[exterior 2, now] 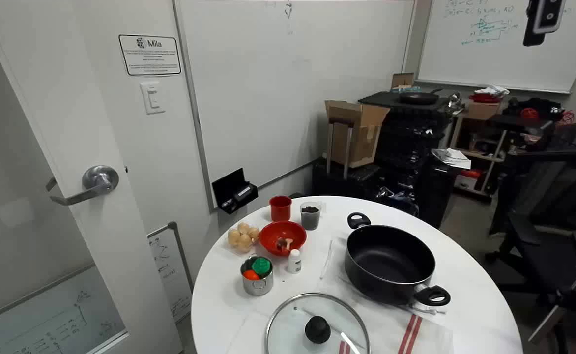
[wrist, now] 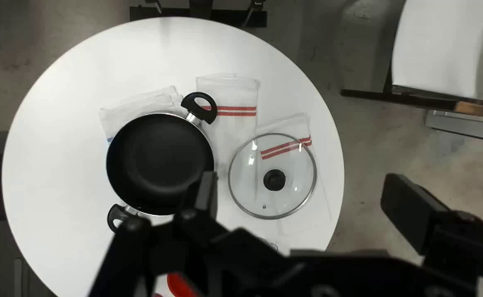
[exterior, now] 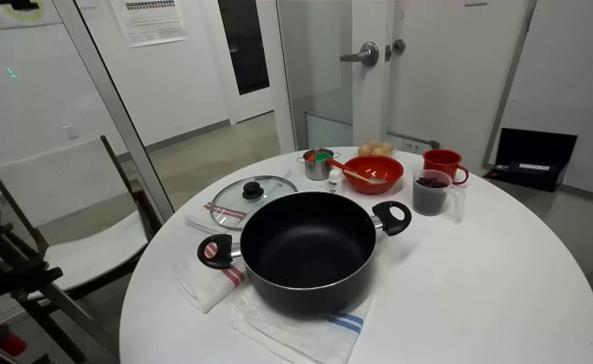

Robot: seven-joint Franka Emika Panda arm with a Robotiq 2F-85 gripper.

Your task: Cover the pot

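The wide black pot [exterior: 309, 247] stands open and bare inside on the white table, on folded towels. It also shows in an exterior view [exterior 2: 388, 260] and in the wrist view [wrist: 159, 161]. A clear glass lid [exterior: 236, 197] with a black knob lies flat beside it, knob up, over a towel; it also shows in an exterior view [exterior 2: 288, 319] and in the wrist view [wrist: 291, 198]. My gripper [wrist: 301, 183] is open and empty, well above the table. In the wrist view the lid lies between its fingers, far below; the left finger overlaps the pot's edge.
A red bowl [exterior: 372, 174] with a spoon, a steel pot [exterior 2: 257, 282], a white bottle [exterior 2: 294, 261], a container of round tan items [exterior 2: 243, 238], a red mug [exterior: 443, 163] and a measuring cup [exterior: 429, 194] stand along the table side. A chair [exterior: 79, 212] stands beyond the table.
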